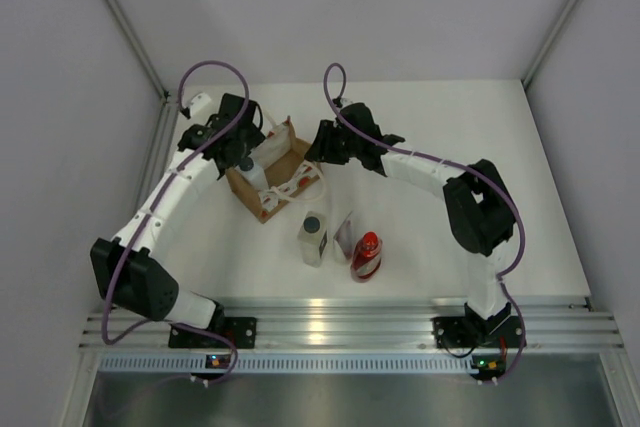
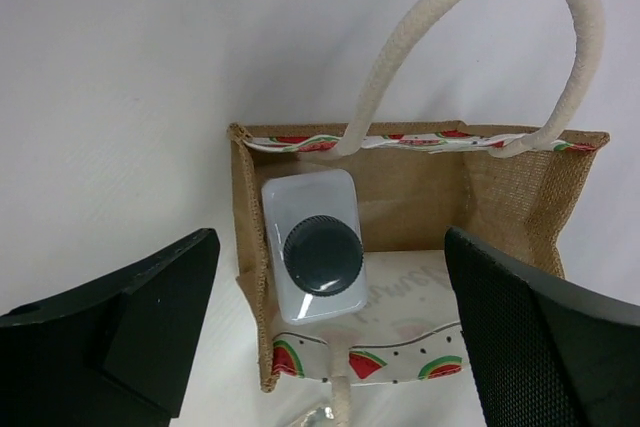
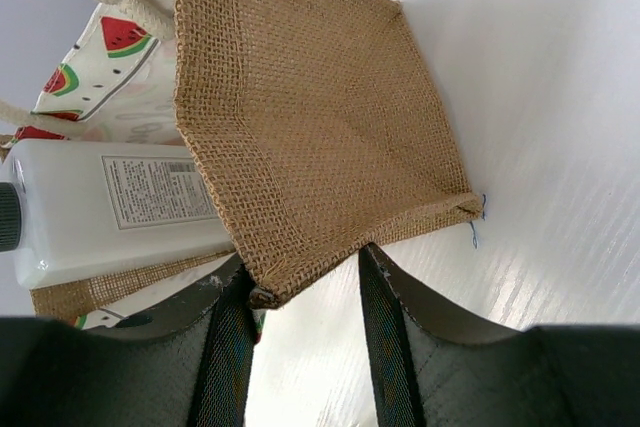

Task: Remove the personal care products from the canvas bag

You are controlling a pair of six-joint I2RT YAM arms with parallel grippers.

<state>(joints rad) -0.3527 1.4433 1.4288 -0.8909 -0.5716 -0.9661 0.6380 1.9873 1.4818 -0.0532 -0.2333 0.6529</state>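
The canvas bag stands at the back left of the table. One white bottle with a dark grey cap stands upright in its left corner and also shows in the right wrist view. My left gripper hovers over the bag, open and empty. My right gripper is at the bag's right side. Its jaws stand a little apart astride a corner of the burlap wall. Another white bottle, the white flat tube and the red bottle are on the table in front.
A white loop handle arches over the bag's far rim. Grey walls enclose the table on three sides. An aluminium rail with both arm bases runs along the near edge.
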